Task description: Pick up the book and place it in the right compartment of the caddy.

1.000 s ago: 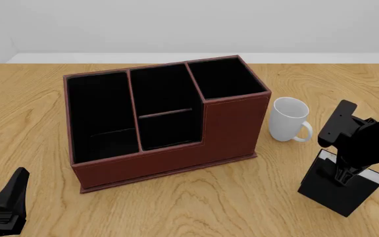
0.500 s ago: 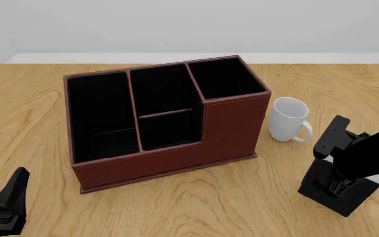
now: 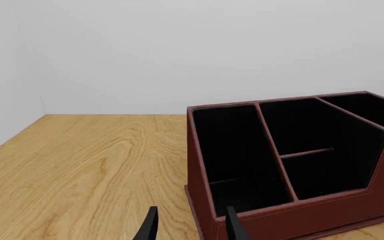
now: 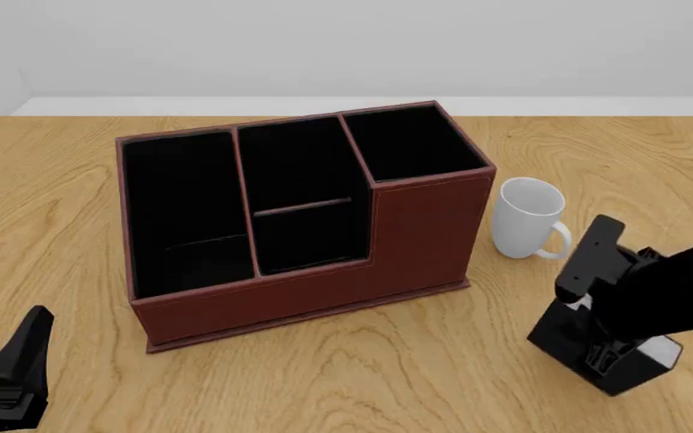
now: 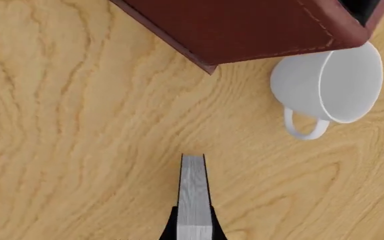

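Book (image 4: 569,336) stands upright on table (image 4: 443,379), front-right, near the mug (image 4: 530,217) and well right of the caddy (image 4: 425,230). Right gripper (image 5: 193,231) comes straight down on it, fingers (image 5: 172,227) either side of the page edge, apparently closed on it. Right compartment (image 4: 413,140) lies up and to the left. Left gripper (image 3: 188,227) idle, fingers apart, holding nothing.

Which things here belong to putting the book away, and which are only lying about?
In the job:
- small black hardcover book, white page edges
- reddish-brown leather-look caddy
- its tall square right compartment
- right gripper, astride the book

Lying about:
- white ceramic mug
- idle left gripper
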You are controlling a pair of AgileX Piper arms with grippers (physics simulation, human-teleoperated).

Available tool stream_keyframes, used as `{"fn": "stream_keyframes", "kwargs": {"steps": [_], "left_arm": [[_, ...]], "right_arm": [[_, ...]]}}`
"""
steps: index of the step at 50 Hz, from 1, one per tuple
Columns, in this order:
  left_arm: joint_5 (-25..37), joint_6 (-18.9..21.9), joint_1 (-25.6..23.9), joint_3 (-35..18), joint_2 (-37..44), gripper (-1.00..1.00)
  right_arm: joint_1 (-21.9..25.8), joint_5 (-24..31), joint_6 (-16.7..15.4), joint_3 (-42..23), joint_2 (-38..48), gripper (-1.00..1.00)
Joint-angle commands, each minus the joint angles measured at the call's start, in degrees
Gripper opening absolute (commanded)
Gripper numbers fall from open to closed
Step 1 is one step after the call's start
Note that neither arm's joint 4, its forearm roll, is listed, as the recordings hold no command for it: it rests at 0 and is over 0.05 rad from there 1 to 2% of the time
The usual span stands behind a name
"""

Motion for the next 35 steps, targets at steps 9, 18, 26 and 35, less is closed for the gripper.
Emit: {"fn": "stream_keyframes", "kwargs": {"steps": [9,18,26,35], "left_arm": [[0.0,0.0,0.0,0.0,0.0,1.0],[0.0,0.0,0.0,0.0,0.0,1.0],[0.0,0.0,0.0,0.0,0.0,1.0],[0.0,0.0,0.0,0.0,0.0,1.0]], "right_arm": [[14.3,13.8,13.2,-7.6,-11.7,-1.0],[16.4,19.8,16.0,-11.2,-14.1,-1.0],[17.9,25.5,16.1,-20.2,-13.0,-1.0],[18.2,25.6,13.1,-28.0,-8.5,-1.0]]}}
